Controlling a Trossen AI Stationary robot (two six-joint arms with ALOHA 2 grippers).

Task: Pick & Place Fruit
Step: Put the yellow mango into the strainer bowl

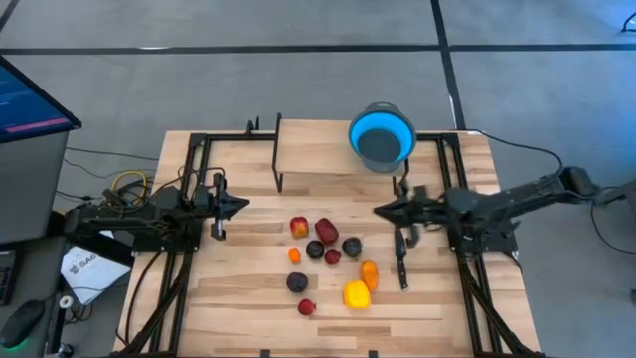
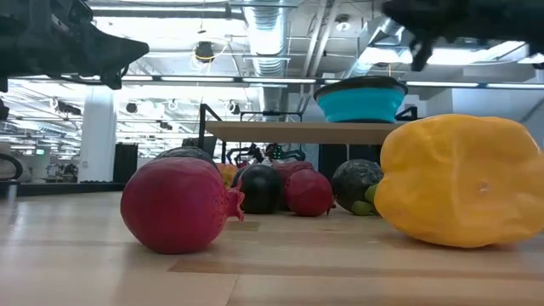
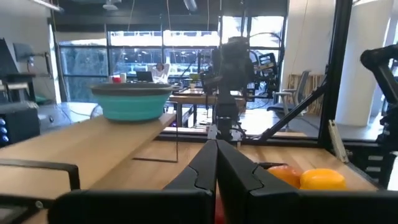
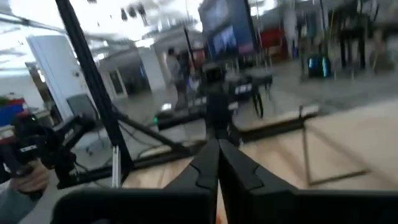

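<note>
- High view: the left gripper (image 1: 241, 205) hangs over the tabletop toward its left edge and the right gripper (image 1: 381, 210) toward its right edge, both pointing inward, fingers pressed together, nothing held.
- Between them the fruit (image 1: 328, 261) lies loose in a cluster on the middle of the tabletop, toward the near edge: a red-and-yellow piece (image 1: 299, 228), a red one (image 1: 326, 231), dark purple ones, a small orange one (image 1: 294, 255), a longer orange one (image 1: 370, 273), a yellow one (image 1: 357, 294) and a small red one (image 1: 306, 307).
- The blue bowl (image 1: 383, 137) sits on a raised wooden shelf (image 1: 313, 143) at the far edge and holds no fruit, as far as I can tell. A slim black knife (image 1: 402, 263) lies right of the cluster, under the right arm.
- Judgement: no picking has started; this looks like the very start of the first pick.
- Low view: the small red fruit (image 2: 179, 205) and the yellow fruit (image 2: 461, 180) sit closest, resting on the tabletop; darker pieces crowd behind them, and the bowl (image 2: 361, 99) stands above on the shelf. Both arms hang overhead as dark shapes.
- Left wrist view: this arm's own fingers (image 3: 202, 169) meet in a closed point, with the yellow and orange fruit beyond them and the bowl up on the shelf.
- Right wrist view: its own fingers (image 4: 233, 168) are likewise closed and empty; a person's hand (image 4: 25, 180) shows beyond the table.
- Next move, as I judge it: one gripper must spread its fingers, drop over a single fruit at the cluster's edge, avoid the knife and neighbouring pieces, close, then lift clear of the shelf front to reach the bowl.
</note>
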